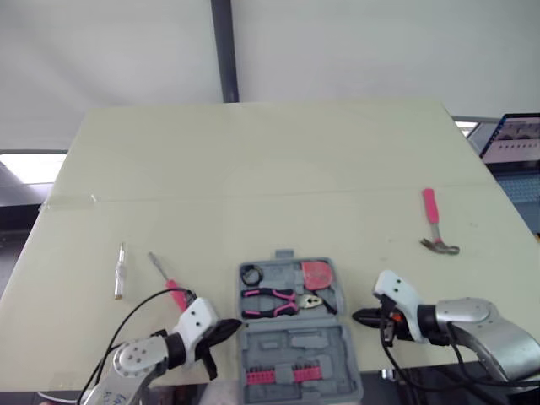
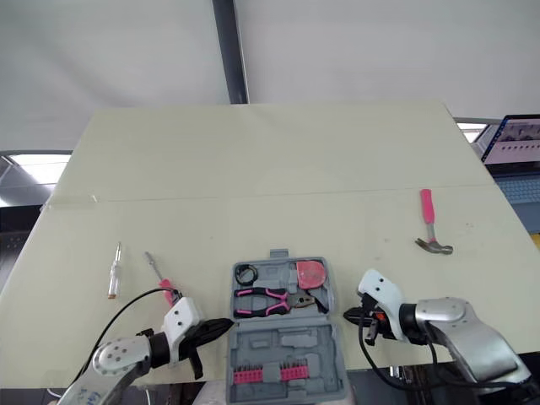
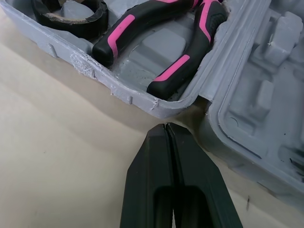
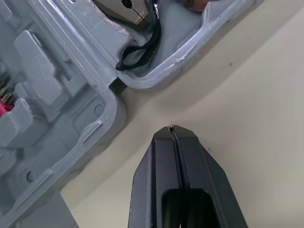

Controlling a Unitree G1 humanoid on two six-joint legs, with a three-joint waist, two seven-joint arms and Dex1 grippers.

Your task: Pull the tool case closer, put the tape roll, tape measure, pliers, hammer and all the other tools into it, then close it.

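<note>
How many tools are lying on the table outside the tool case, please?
3: the hammer on the table right of the tool case, a pink-handled screwdriver left of it, and a pale slim driver farther left. Others may be hidden.

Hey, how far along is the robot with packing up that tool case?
Done: the tool case lies open close to the robot, with the tape roll, pliers and tape measure inside. In hand: nothing; the left gripper and right gripper flank the case, jaws shut. Left: the hammer, pink screwdriver and pale screwdriver lie on the table, and the case needs closing.
</note>
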